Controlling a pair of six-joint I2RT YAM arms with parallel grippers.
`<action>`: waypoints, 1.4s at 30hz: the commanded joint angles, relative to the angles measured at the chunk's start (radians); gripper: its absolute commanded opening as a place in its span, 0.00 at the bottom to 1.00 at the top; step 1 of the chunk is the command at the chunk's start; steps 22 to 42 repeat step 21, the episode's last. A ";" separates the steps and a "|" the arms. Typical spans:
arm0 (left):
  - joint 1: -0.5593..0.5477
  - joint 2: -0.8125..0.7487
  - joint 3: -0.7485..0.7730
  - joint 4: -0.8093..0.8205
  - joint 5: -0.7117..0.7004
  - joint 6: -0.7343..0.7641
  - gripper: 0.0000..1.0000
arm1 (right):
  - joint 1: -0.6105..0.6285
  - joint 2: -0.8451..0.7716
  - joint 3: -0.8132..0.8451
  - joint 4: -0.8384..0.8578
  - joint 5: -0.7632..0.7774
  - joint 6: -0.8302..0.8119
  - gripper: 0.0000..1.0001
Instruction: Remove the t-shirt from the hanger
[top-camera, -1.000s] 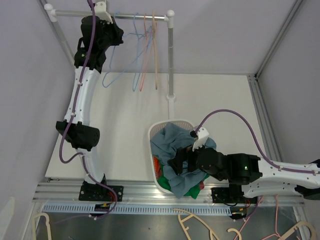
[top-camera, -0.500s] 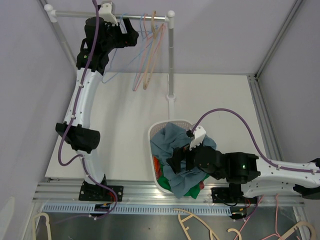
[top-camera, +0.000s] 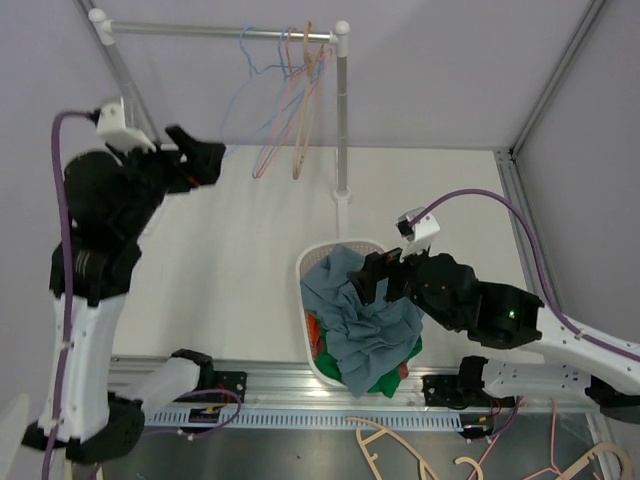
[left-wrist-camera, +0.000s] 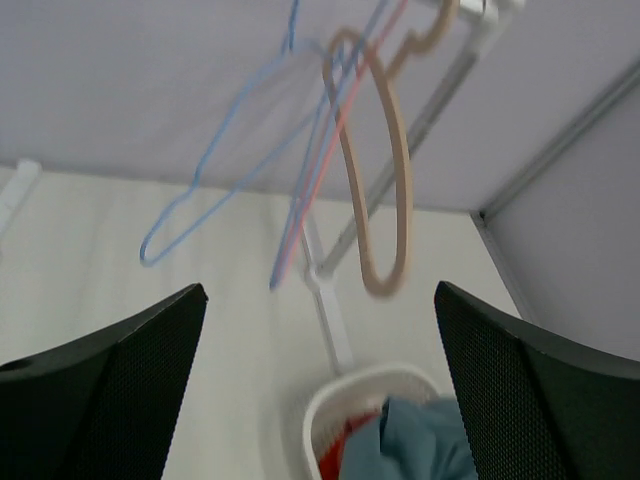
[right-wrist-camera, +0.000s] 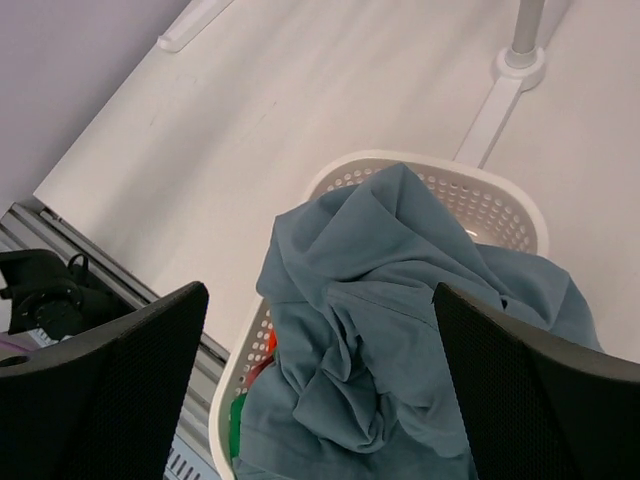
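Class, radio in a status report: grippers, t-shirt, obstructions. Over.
Left gripper open, apart from hangers. Right gripper open above t-shirt, bundled in basket. No obstruction seen.

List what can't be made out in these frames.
- Left wrist view: the beige hanger and blue hanger are blurred, and the blue one's hook is cut off by the top edge.
- Top and right wrist views: the t-shirt fills the basket. The red garment and green garment beneath show only as slivers.

The t-shirt (top-camera: 365, 315) lies in the basket (top-camera: 318, 252), hangers (left-wrist-camera: 384, 287) on the rail (top-camera: 200, 29) behind.
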 joint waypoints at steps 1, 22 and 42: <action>-0.034 -0.203 -0.275 -0.010 0.128 -0.036 0.99 | -0.004 -0.036 0.008 0.016 0.059 -0.050 0.99; -0.036 -0.738 -0.882 -0.027 0.295 0.084 1.00 | -0.009 -0.216 -0.102 -0.013 0.137 -0.009 1.00; -0.036 -0.738 -0.882 -0.027 0.295 0.084 1.00 | -0.009 -0.216 -0.102 -0.013 0.137 -0.009 1.00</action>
